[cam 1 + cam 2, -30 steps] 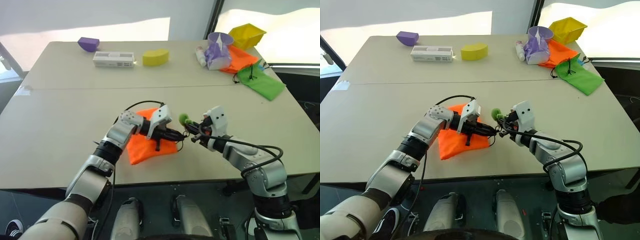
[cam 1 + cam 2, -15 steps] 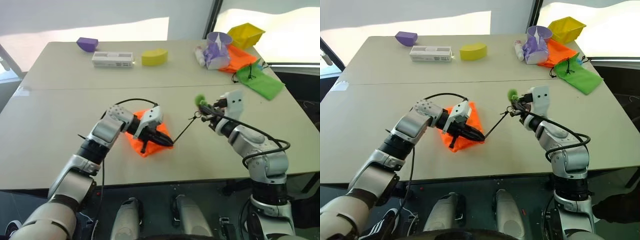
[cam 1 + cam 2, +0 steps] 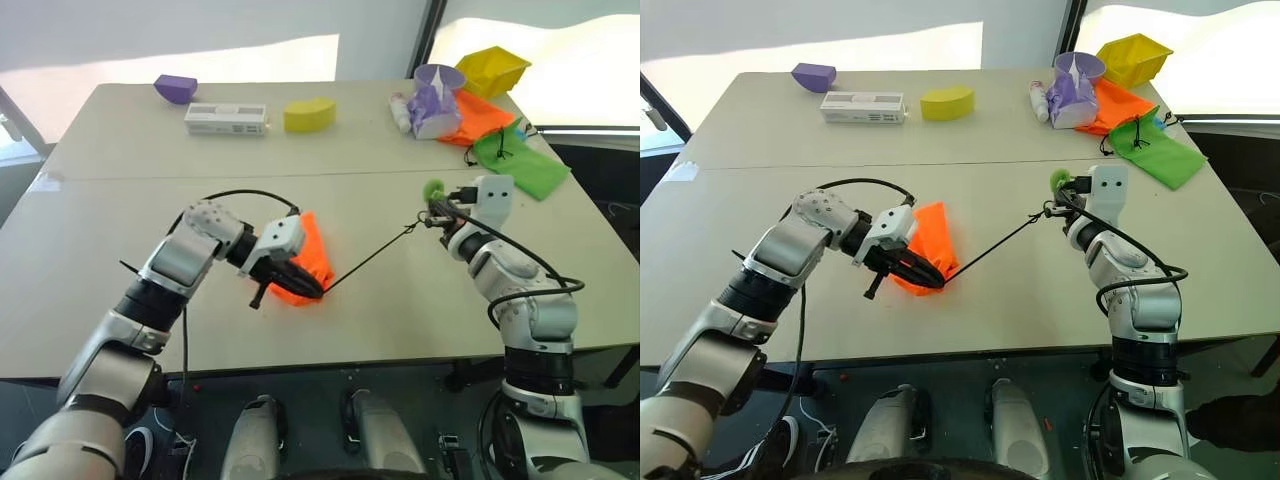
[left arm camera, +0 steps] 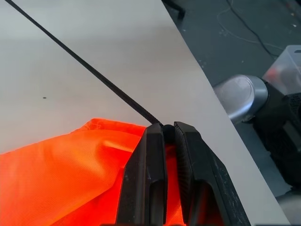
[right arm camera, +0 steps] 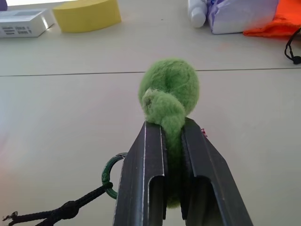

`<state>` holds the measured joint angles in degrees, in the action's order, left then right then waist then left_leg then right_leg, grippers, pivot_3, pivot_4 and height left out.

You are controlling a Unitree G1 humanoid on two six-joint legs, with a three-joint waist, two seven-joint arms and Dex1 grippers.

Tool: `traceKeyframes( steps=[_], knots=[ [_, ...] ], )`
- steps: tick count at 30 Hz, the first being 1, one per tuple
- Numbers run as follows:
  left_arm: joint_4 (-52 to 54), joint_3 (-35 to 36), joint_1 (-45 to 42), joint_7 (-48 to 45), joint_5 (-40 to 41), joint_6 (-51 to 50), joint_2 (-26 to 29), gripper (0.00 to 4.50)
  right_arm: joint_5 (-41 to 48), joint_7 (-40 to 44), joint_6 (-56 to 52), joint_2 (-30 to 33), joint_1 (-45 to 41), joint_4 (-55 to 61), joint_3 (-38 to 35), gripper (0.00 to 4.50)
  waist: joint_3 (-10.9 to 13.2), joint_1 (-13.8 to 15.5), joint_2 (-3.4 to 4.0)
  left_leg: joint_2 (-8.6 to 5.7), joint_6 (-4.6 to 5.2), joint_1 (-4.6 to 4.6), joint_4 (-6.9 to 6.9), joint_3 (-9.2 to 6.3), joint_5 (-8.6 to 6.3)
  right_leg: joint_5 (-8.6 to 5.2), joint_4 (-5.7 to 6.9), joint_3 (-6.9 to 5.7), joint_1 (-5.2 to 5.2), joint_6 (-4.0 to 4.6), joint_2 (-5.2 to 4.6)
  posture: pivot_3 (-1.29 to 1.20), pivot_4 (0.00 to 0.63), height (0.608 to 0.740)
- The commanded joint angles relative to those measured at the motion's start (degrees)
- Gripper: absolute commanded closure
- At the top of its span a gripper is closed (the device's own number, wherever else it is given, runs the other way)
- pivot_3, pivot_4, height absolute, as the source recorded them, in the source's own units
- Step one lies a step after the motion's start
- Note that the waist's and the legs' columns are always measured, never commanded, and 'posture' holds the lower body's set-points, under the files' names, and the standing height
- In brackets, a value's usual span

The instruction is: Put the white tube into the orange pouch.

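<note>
The orange pouch (image 3: 309, 250) stands bunched up near the table's front middle. My left gripper (image 3: 304, 288) is shut on its mouth edge; in the left wrist view the fingers (image 4: 153, 174) pinch the orange fabric (image 4: 56, 179) where the black cord (image 4: 94, 73) comes out. That cord (image 3: 370, 255) runs taut up to the right. At its end my right gripper (image 3: 438, 205) is shut on the round green ball (image 5: 169, 89), held above the table. The white tube is hidden.
Along the table's far side lie a purple block (image 3: 176, 88), a flat white box (image 3: 226, 118) and a yellow block (image 3: 310, 114). At the back right are a white-and-pink bottle (image 3: 402, 110), a purple bag (image 3: 437, 100), a darker orange pouch (image 3: 480, 118), a green pouch (image 3: 520, 160) and a yellow bin (image 3: 494, 68).
My right gripper has carried the green ball to the right and farther away, pulling the cord taut. My left gripper has drawn the pouch leftward, and the pouch has bunched up from lying flat.
</note>
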<state>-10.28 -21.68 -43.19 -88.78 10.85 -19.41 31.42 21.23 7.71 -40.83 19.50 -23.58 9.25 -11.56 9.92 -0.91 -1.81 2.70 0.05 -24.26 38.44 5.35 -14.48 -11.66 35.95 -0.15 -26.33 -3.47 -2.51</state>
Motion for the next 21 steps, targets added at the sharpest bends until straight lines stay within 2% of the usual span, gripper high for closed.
traceKeyframes(
  steps=[1, 5, 7, 8, 11, 12, 13, 14, 17, 21],
  knots=[
    [0.21, -0.03, 1.26, -0.63, 0.72, 0.85, 0.01, 4.47, -2.5, 0.01, 2.33, 2.57, -0.54, 2.23, -0.92, 4.5, 0.0, -0.02, 0.0, 0.0, 0.0, 0.0, 0.01, 0.0, 0.0, 0.0, 0.0, 0.01, 0.0, 0.0, 0.0, 0.0, 0.15, 0.74],
    [-1.31, 1.63, 0.28, 0.44, 3.58, -4.12, -2.2, 4.47, -0.27, 2.95, 0.66, 2.99, 0.32, 3.53, -0.02, 4.5, 0.0, 0.01, 0.0, 0.0, 0.0, -0.02, 0.08, 0.0, 0.0, 0.0, 0.04, 0.01, 0.0, -0.01, 0.0, 0.0, 0.15, 0.74],
    [-1.21, 2.72, -0.38, 0.13, 5.62, -6.71, -3.03, 3.62, 1.02, 5.0, 0.3, 3.04, 1.06, 4.33, 0.19, 3.66, 0.0, 0.0, 0.0, 0.02, 0.0, -0.06, 0.21, -0.04, 0.0, -0.01, 0.09, 0.0, 0.0, -0.02, 0.03, 0.0, 0.15, 0.74],
    [-1.65, 3.74, -0.27, 1.42, 5.44, -3.95, -3.78, 3.28, 0.63, 5.55, 0.26, 3.4, 1.59, 4.8, 0.87, 3.29, 0.0, 0.05, 0.0, 0.02, 0.0, -0.07, 0.28, -0.05, 0.0, -0.01, 0.13, -0.01, 0.01, -0.02, 0.03, 0.0, 0.15, 0.74],
    [-2.11, 6.22, -0.84, 2.63, 7.03, -4.77, -3.91, 1.77, 1.09, 6.94, 0.07, 3.78, 2.39, 5.95, 0.74, 1.71, 0.0, 0.06, 0.0, 0.03, 0.0, -0.12, 0.46, -0.08, 0.0, -0.01, 0.17, -0.02, 0.05, -0.02, 0.0, 0.0, 0.15, 0.74],
    [-2.07, 7.47, -0.74, 3.89, 7.1, -3.08, -4.16, 1.22, 0.25, 7.53, 0.21, 4.7, 2.64, 6.14, 1.3, 1.12, 0.0, -0.06, 0.0, 0.03, 0.0, -0.12, 0.53, -0.08, 0.0, 0.0, 0.18, -0.02, 0.06, -0.01, 0.0, 0.0, 0.15, 0.74],
    [-1.82, 9.1, -0.44, 4.74, 7.77, -1.98, -4.14, 0.78, -1.0, 9.22, 0.53, 6.68, 3.3, 6.34, 2.66, 0.71, 0.01, -0.08, 0.01, 0.03, 0.0, -0.11, 0.57, -0.08, 0.0, 0.01, 0.19, -0.02, 0.08, 0.0, -0.01, 0.0, 0.15, 0.74],
    [-1.76, 10.6, -0.21, 5.8, 8.37, -1.55, -4.16, 0.72, -1.58, 11.18, 0.75, 8.51, 4.03, 6.56, 3.8, 0.07, 0.01, -0.04, 0.01, 0.03, 0.0, -0.11, 0.61, -0.08, 0.0, 0.02, 0.19, -0.01, 0.08, 0.02, -0.03, 0.0, 0.15, 0.74],
    [-0.87, 15.21, 1.65, 9.25, 9.95, 0.22, -3.86, 0.72, -2.06, 18.58, 3.32, 14.12, 6.9, 8.09, 6.77, 0.03, 0.01, 0.06, 0.01, 0.03, 0.0, -0.09, 0.64, -0.1, 0.0, 0.02, 0.19, -0.02, 0.13, 0.03, -0.05, 0.0, 0.15, 0.74],
    [-0.22, 20.8, 4.64, 16.64, 9.94, 5.1, -4.5, 0.72, -0.73, 23.47, 7.47, 16.13, 8.17, 9.54, 5.37, 0.03, 0.01, -0.09, 0.03, 0.04, 0.01, -0.08, 0.6, -0.12, -0.01, 0.03, 0.2, -0.02, 0.11, 0.02, 0.01, 0.0, 0.15, 0.74]
  ],
)
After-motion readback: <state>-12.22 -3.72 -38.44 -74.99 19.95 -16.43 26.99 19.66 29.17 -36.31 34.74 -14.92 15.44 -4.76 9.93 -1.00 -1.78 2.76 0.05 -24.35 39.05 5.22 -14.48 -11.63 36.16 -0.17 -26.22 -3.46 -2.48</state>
